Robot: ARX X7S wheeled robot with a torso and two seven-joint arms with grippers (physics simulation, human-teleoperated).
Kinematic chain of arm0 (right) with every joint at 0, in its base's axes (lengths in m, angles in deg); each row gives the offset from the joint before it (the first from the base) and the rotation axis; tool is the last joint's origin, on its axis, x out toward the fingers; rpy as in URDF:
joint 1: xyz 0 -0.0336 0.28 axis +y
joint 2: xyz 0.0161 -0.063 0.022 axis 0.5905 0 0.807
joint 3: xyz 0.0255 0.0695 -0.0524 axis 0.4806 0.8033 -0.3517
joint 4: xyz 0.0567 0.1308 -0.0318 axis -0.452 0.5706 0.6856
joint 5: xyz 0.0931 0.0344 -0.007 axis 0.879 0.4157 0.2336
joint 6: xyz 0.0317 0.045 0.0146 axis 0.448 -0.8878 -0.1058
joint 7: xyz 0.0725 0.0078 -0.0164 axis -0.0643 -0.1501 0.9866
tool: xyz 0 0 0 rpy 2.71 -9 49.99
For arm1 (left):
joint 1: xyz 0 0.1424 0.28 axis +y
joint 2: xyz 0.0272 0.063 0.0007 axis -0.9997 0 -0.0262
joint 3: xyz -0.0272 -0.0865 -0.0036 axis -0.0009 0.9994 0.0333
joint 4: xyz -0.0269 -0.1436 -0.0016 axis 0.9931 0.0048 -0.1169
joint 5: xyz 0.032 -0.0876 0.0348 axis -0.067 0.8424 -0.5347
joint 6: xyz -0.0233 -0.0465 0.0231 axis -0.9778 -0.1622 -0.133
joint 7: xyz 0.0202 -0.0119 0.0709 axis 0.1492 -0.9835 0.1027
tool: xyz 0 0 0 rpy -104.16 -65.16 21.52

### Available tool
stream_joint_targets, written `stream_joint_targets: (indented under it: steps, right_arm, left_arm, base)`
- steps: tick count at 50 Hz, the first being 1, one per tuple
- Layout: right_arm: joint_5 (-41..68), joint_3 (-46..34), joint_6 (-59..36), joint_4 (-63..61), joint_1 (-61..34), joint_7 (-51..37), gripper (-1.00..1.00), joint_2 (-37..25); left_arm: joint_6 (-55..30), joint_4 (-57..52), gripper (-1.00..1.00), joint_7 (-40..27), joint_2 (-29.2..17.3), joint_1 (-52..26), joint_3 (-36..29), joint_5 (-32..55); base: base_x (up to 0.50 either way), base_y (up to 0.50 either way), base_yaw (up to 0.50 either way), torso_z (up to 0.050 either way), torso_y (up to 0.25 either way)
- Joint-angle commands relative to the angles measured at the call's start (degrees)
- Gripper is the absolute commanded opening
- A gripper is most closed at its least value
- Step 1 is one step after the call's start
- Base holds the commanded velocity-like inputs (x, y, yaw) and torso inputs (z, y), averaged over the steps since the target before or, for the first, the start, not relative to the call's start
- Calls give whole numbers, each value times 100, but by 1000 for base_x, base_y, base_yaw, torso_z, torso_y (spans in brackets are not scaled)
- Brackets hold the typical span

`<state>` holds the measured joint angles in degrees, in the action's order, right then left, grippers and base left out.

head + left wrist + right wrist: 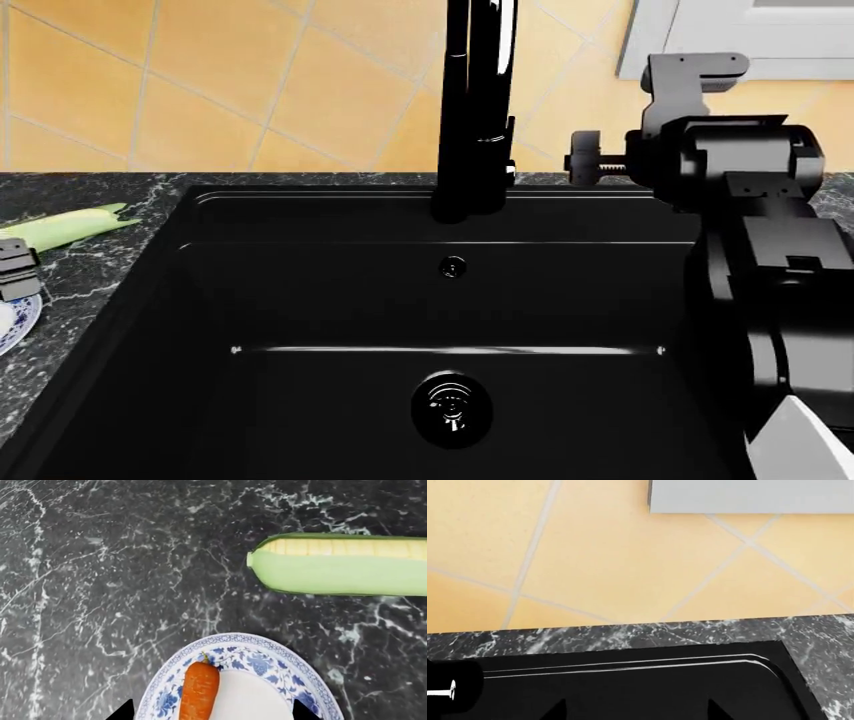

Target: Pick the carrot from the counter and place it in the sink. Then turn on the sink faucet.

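The small orange carrot (199, 690) lies on a blue-and-white plate (267, 657) on the dark marble counter (100, 580). My left gripper (212, 714) is open just above the plate, its two black fingertips (123, 711) wide apart on either side of the carrot and not touching it. In the head view the carrot is hidden; only the plate's edge (11, 325) and part of the left gripper (14, 268) show. The black sink (267, 300) with its drain (453, 408) is empty. The black faucet (474, 100) stands behind it. My right gripper (637, 711) is open and empty over the sink's back rim.
A long pale green vegetable (340, 565) lies on the counter beyond the plate; it also shows in the head view (67, 228). My right arm (747, 200) hangs raised at the sink's right side. A yellow tiled wall (594, 555) stands behind the counter.
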<state>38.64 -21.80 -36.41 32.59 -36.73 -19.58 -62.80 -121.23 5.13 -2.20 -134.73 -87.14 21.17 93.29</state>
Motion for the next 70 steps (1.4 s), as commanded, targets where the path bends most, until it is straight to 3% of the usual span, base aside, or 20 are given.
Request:
stream_joint_targets:
  steps: [1, 39, 40, 58, 70]
  right_arm:
    - [-5, 0, 2, 0, 25, -8, 100, -10]
    - [3, 5, -11, 0, 28, -27, 100, -24]
    - [1, 5, -9, 0, 30, -28, 100, -23]
    - [4, 33, -8, 0, 25, -58, 100, -54]
    - [2, 43, -17, 0, -15, -55, 100, -87]
  left_arm:
    - [163, 401, 100, 228, 93, 79, -30, -86]
    - [477, 1243, 100, 763, 389, 187, -167, -422]
    - [504, 1119, -100, 649, 337, 215, -131, -393]
    - [358, 236, -100, 97, -41, 327, 155, -88]
    - [-481, -3337, -100, -1417, -994, 302, 1128, 1604]
  base:
    - [0, 0, 0, 0, 0]
    - [0, 0, 0, 0, 0]
    - [0, 0, 0, 0, 0]
    - [0, 0, 0, 0, 0]
    - [0, 0, 0, 0, 0]
